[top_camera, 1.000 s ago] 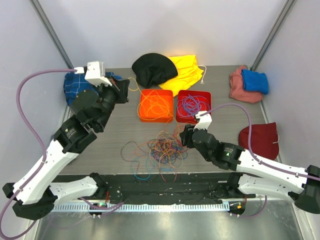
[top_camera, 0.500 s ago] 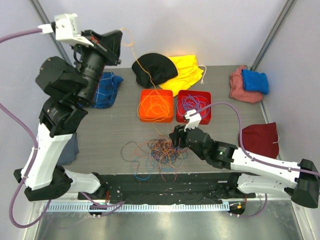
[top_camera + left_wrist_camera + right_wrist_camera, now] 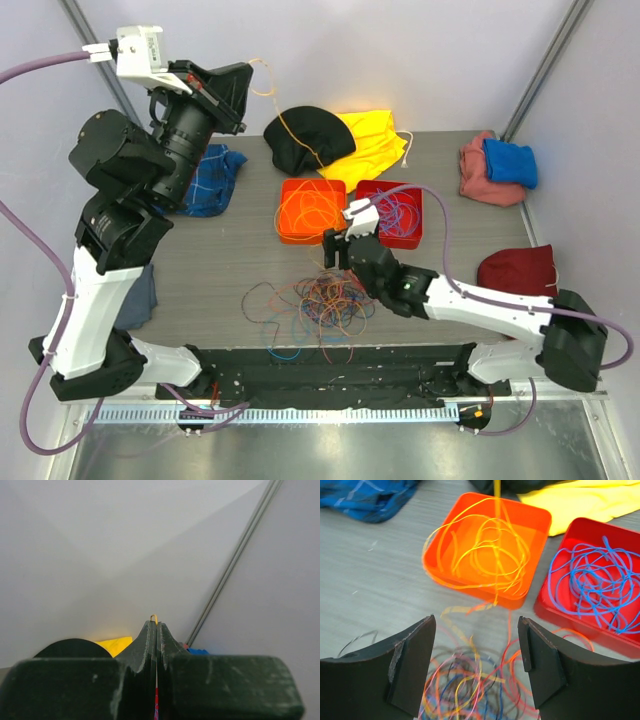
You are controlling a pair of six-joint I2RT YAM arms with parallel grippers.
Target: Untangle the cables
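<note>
Tangle of thin multicoloured cables (image 3: 322,300) is sitting on the grey surface (image 3: 225,250) near the front edge, pretty loose and spread out. Just behind it are 2 square plastic trays side by side. The orange tray (image 3: 312,240) has a bunch of coiled orange cables (image 3: 490,545) in it, and the red tray (image 3: 415,190) has blue cables (image 3: 600,580) in it.

So the left tool (image 3: 156,625) is up high over the back left of the surface, fingers pressed together on a single thin orange cable (image 3: 154,616). You can see a little loop of it poking out past the tips in the wrist view. From there the strand slants down across the black cap (image 3: 305,135) and over the orange tray to the tangle.

Meanwhile the right tool (image 3: 475,655) is low, hovering over the back edge of the tangle right in front of the trays, jaws spread wide with nothing between them. A few strands from the pile reach close to the front walls of both trays. Yellow cloth (image 3: 375,140) lies behind the trays, and a blue plaid cloth (image 3: 205,175) is off to the left.
</note>
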